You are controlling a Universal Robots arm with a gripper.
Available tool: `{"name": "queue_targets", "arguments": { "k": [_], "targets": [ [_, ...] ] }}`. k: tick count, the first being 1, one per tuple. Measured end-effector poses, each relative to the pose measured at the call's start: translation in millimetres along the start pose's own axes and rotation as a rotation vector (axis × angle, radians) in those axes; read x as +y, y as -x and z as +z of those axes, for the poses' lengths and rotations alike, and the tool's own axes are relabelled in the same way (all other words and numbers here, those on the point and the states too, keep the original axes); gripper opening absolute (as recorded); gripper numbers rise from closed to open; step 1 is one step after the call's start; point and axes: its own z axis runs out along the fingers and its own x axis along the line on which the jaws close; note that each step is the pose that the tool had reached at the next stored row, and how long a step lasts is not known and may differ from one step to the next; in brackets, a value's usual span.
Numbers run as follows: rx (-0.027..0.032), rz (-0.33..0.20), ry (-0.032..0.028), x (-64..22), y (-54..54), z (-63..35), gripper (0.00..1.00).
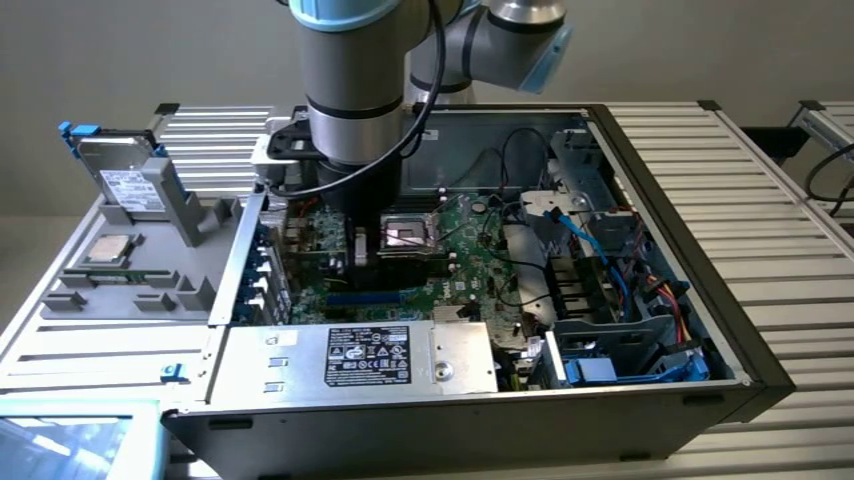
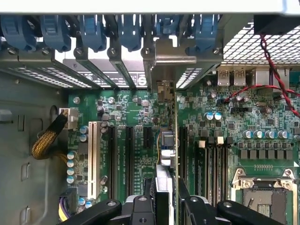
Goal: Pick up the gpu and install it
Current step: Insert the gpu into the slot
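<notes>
The gpu (image 2: 169, 140) appears edge-on in the wrist view, standing upright over the black expansion slots of the green motherboard (image 2: 140, 112). Its silver end bracket (image 2: 168, 58) lies against the rear slot openings of the case. My gripper (image 2: 165, 206) is shut on the gpu, with one black finger (image 2: 140, 208) on each side of the card. Whether the card's edge sits fully in a slot is hidden. In the exterior view the gripper (image 1: 358, 235) reaches down inside the open computer case (image 1: 667, 160), near its rear wall.
A CPU socket (image 1: 407, 237) lies just beside the gripper. A silver power supply (image 1: 387, 355) fills the case's near side, with blue cables (image 1: 587, 235) to the exterior view's right. A grey tray (image 1: 134, 270) outside holds a hard drive (image 1: 127, 185). Blue slot latches (image 2: 93, 33) line the rear wall.
</notes>
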Motion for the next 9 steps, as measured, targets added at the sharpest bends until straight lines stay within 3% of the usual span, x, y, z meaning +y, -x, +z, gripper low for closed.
{"name": "queue_targets", "arguments": {
  "k": [9],
  "targets": [
    [-0.0013,0.000,0.0014,4.1,0.2,4.6,0.29]
  ]
}}
